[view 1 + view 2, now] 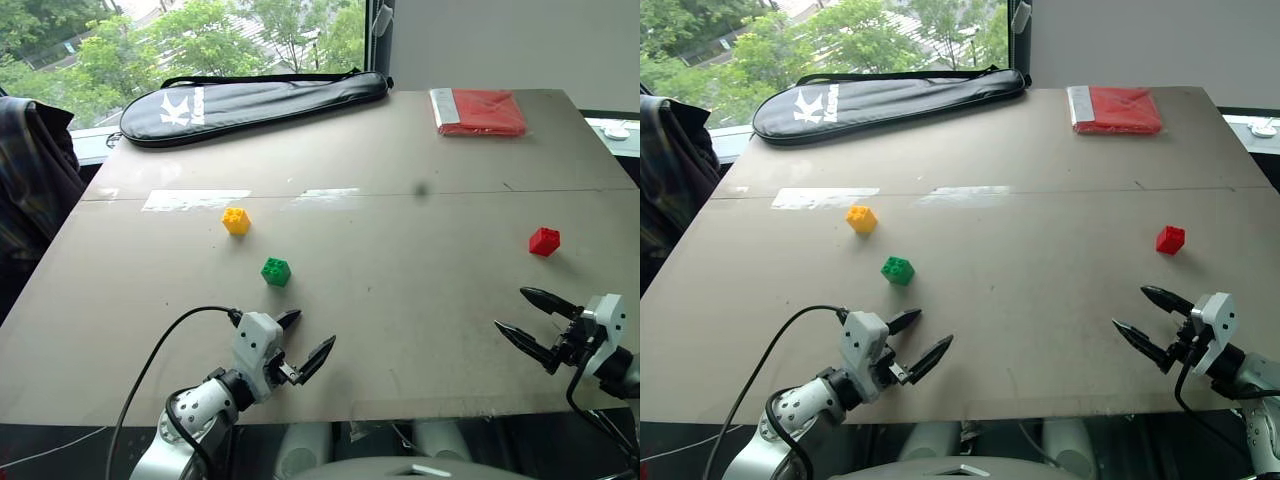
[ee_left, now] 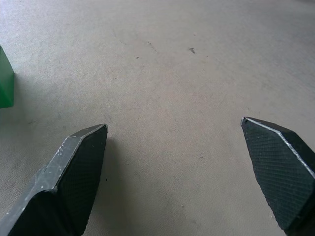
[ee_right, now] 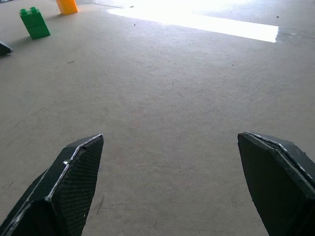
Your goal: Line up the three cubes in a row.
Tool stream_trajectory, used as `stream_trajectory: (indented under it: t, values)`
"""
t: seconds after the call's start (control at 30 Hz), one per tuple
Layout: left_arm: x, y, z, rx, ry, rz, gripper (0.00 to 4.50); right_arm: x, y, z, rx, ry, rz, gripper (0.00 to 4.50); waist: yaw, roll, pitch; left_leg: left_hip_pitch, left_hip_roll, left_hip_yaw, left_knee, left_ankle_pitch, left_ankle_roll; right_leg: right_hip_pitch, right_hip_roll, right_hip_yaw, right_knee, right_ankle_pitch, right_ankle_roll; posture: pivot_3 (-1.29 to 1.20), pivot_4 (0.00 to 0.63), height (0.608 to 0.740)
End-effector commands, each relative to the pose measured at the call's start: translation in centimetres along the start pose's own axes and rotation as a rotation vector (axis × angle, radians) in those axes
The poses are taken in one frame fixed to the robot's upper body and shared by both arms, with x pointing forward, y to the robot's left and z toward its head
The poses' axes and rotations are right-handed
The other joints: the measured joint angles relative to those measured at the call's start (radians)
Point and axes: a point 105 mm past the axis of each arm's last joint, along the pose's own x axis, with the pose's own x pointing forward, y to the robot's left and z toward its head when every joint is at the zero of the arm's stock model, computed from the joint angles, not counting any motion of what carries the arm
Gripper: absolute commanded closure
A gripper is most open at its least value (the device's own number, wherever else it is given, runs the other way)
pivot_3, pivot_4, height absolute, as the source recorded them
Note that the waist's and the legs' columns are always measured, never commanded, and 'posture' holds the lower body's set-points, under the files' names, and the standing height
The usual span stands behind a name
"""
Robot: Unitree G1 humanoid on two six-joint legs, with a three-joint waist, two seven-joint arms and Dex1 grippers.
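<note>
- Grey board table carries all three cubes, none yet in a row.
- Yellow cube is seen left of centre; green cube sits near it, at about 5 o'clock from yellow, apart, not touching.
- Red cube is placed well apart from both, far over at 3 o'clock across the table.
- Left gripper is held low at the near edge, jaws spread wide, nothing between them.
- Right gripper is held low at the near right edge, jaws likewise spread wide and empty.
- Key relation: green lies at about 11 o'clock from the left gripper, near; only its edge is caught in the left wrist view, so it is judged off the gripper's line, not between the fingers.
- Red lies at about 12 o'clock from the right gripper, near, and is clearly that arm's cube.
- Yellow and green are both nearer the left arm.
- Cubes are near-square, so no long axis matters for the grasp.
- Judged stage: start, no cube gripped.
- Likely next: red is expected to be carried toward the yellow-green pair by the right arm, or green is nudged into line by the left.
- Risk judged: a small cube may be knocked aside by a fingertip on approach.
- Racket bag and red cloth are left at the far edge, not involved.
</note>
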Motion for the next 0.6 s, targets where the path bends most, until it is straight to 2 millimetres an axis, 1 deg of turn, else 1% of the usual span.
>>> stream_trajectory:
  t: [0.03, 0.1, 0.2, 0.6]
  values:
    - [-0.4, -0.4, 0.4, 0.009, -0.012, -0.008, 0.08, -0.3, -0.5, 0.6, -0.045, 0.001, 0.009, 0.0, 0.0, 0.0, 0.0, 0.0, 0.0, 0.0, 0.0, 0.0, 0.0, 0.0, 0.0, 0.0, 0.0, 0.0, 0.0, 0.0, 0.15, 0.707]
    - [-0.7, 0.1, -0.3, 0.025, 0.02, 0.0, 0.08, -0.1, -0.4, -0.2, -0.058, 0.031, 0.03, 0.0, -0.001, 0.0, 0.0, 0.0, 0.0, 0.001, 0.0, 0.0, 0.0, 0.0, 0.0, 0.0, 0.0, 0.0, 0.0, 0.0, 0.15, 0.707]
    - [-0.9, 0.7, -0.3, 0.036, 0.026, 0.007, 0.08, 0.0, -0.3, -0.6, -0.063, 0.041, 0.046, 0.0, -0.001, 0.0, 0.0, 0.0, 0.0, 0.0, 0.0, 0.0, 0.0, 0.0, 0.0, 0.0, 0.0, 0.0, 0.0, 0.0, 0.15, 0.707]
    - [-0.6, 0.0, 0.1, 0.047, 0.024, -0.008, 0.08, 0.9, -0.5, -1.0, -0.067, 0.037, 0.058, 0.0, -0.001, 0.0, 0.0, 0.0, 0.0, 0.0, 0.0, 0.0, 0.0, 0.0, 0.001, 0.0, 0.0, 0.0, 0.0, 0.0, 0.15, 0.707]
